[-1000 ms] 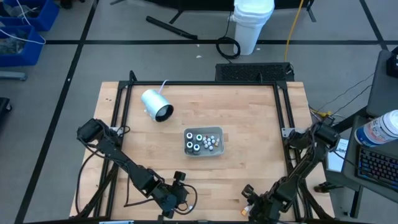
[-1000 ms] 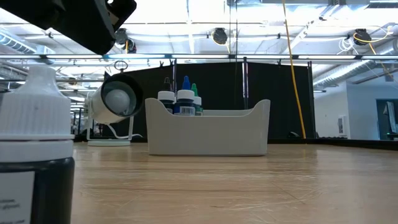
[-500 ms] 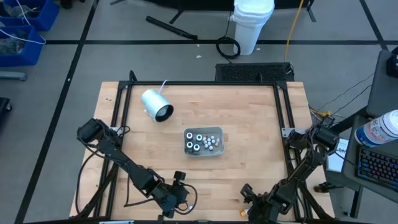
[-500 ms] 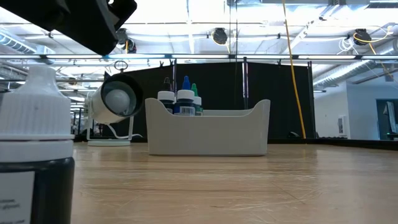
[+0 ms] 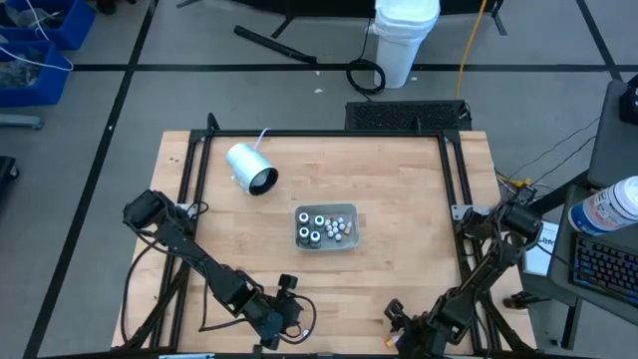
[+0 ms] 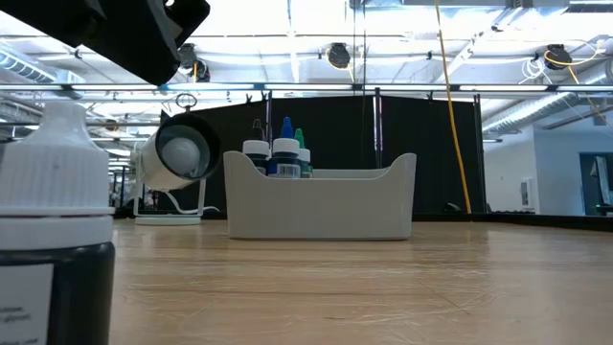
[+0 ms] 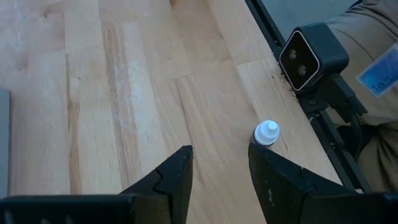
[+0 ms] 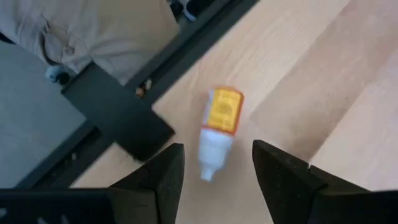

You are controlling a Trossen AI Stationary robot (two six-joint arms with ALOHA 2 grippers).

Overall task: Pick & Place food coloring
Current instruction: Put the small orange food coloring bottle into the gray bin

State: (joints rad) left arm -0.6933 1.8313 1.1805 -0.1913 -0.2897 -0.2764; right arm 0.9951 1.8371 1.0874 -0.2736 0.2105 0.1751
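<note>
A small food coloring bottle with an orange label [image 8: 219, 127] lies on its side on the wood near the table's near edge. My right gripper [image 8: 214, 149] is open above it, one finger on either side, with a gap to each. A dark bottle with a white cap [image 7: 266, 132] [image 6: 53, 220] stands upright close to the near edge, just past one fingertip of my open left gripper [image 7: 217, 152] [image 5: 286, 299], whose fingers have nothing between them. The grey tray [image 5: 351, 211] [image 6: 321, 206] at mid-table holds several small bottles.
A white cylinder with a cord [image 5: 249, 168] lies at the far left of the table. A small black camera [image 7: 308, 56] sits on the black frame rail [image 8: 118, 115] at the near edge, close to the standing bottle. Bare wood lies between the tray and the grippers.
</note>
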